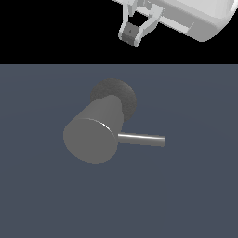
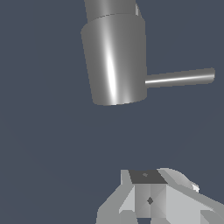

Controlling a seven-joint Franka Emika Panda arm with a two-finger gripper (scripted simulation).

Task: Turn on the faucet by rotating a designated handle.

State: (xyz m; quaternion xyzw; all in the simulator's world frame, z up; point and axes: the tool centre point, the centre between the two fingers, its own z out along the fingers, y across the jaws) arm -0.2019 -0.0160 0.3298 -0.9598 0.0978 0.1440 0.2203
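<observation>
The faucet (image 1: 95,132) is a thick matte grey cylinder with a flat round end face, standing on a darker rough round base (image 1: 118,95). Its handle (image 1: 142,139), a thin shiny metal rod, sticks out of the cylinder's side toward the exterior view's right. My white gripper (image 1: 130,35) hovers well above and in front of the faucet, apart from it, fingers together with nothing between them. In the wrist view the faucet (image 2: 114,61) and the handle (image 2: 180,78) show beyond the gripper (image 2: 148,194), with a wide gap of floor between.
A flat blue-grey floor (image 1: 186,195) surrounds the faucet. A black background lies behind the gripper in the exterior view.
</observation>
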